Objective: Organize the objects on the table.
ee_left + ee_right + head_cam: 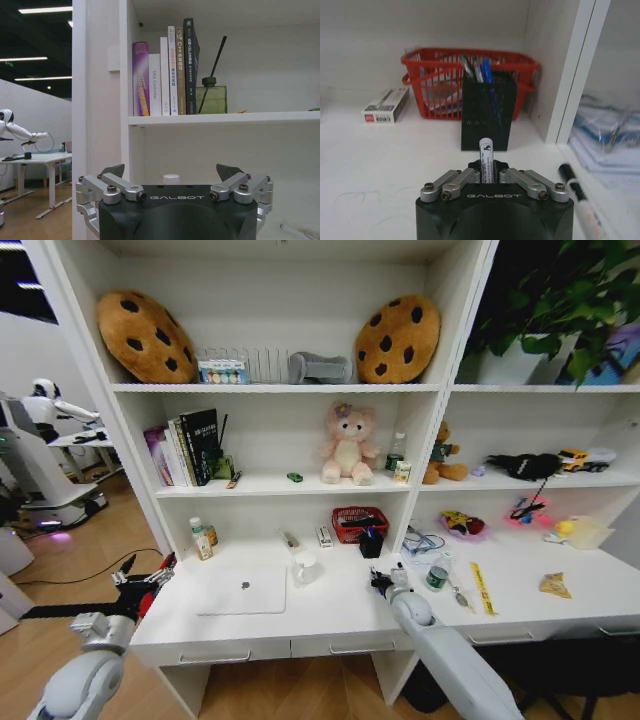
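Upright white pen (486, 160), black-printed label, clamped in right gripper (489, 176)

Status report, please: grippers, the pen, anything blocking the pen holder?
Right gripper shut on a pen, facing the black pen holder. Left gripper open, idle at desk's left end. Path clear.

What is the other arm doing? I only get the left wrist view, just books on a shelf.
Observer: The right tool is shut on a pen, over the table.
Operator: Where could a pen go?
Observer: A black pen holder stands just ahead of it, in front of a red basket.
Operator: And my arm?
Observer: Your left tool hangs open off the table's left end, near a silver laptop.
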You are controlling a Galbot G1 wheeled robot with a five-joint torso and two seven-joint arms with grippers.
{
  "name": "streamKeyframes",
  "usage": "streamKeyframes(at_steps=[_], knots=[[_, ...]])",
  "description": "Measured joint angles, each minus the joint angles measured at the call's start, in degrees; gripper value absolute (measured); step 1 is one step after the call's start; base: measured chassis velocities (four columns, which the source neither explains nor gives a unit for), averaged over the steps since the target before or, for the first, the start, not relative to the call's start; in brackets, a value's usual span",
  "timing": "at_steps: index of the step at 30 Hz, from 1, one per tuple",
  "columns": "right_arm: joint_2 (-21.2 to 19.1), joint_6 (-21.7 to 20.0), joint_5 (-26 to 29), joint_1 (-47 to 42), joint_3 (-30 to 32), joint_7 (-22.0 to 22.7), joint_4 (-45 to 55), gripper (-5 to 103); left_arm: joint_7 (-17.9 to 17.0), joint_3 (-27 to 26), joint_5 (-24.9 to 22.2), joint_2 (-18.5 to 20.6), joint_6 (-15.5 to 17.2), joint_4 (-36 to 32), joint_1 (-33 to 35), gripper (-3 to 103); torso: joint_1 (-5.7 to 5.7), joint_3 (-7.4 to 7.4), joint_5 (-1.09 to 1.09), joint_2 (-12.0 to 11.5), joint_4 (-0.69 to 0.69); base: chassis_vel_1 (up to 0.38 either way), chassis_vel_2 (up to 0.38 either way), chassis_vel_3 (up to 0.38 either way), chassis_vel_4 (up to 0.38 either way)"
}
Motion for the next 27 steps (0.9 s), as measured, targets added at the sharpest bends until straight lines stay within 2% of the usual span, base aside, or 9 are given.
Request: streamKeyframes(at_steps=[3,4,6,7,10,11,14,21,27], knots=[[0.00,9.43,-3.98,-0.49,1.81,-2.74,-0.86,12,0.00,0.00,0.00,0.00,0.00,0.00,0.00,100,0.00,0.00,0.01,0.00,-0.01,0.000,0.000,0.000,0.000],[0.00,9.43,-3.98,-0.49,1.81,-2.74,-0.86,12,0.00,0.00,0.00,0.00,0.00,0.00,0.00,100,0.00,0.00,0.01,0.00,-0.01,0.000,0.000,0.000,0.000],[0.77,16.73,-7.52,-0.14,2.88,-4.38,-2.06,12,0.00,0.00,0.00,0.00,0.00,0.00,0.00,100,0.00,0.00,0.02,0.00,-0.01,0.000,0.000,0.000,0.000],[0.77,16.73,-7.52,-0.14,2.88,-4.38,-2.06,12,0.00,0.00,0.00,0.00,0.00,0.00,0.00,100,0.00,0.00,0.02,0.00,-0.01,0.000,0.000,0.000,0.000],[2.43,21.71,-9.70,0.79,3.17,-5.45,-3.03,12,0.00,0.00,0.00,0.00,0.00,0.00,0.00,100,0.00,0.00,0.01,0.00,0.00,0.000,0.000,0.000,0.000],[2.43,21.71,-9.70,0.79,3.17,-5.45,-3.03,12,0.00,0.00,0.00,0.00,0.00,0.00,0.00,100,0.00,0.00,0.01,0.00,0.00,0.000,0.000,0.000,0.000],[7.43,28.45,-16.29,4.62,3.25,-7.36,-8.74,12,0.01,0.00,0.00,0.00,0.00,0.00,0.00,100,0.00,0.00,0.01,0.00,0.01,0.000,0.000,0.000,0.000],[12.53,34.10,-21.10,12.23,2.70,-8.63,-19.08,12,0.00,0.00,0.00,0.00,0.00,0.00,0.00,100,0.01,0.00,-0.01,0.00,0.00,0.000,0.000,0.000,0.000],[13.70,34.37,-20.05,16.04,2.33,-8.66,-23.64,12,0.00,0.00,0.00,0.00,0.00,0.00,0.00,100,0.00,0.00,0.00,0.00,0.00,0.000,0.000,0.000,0.000]])
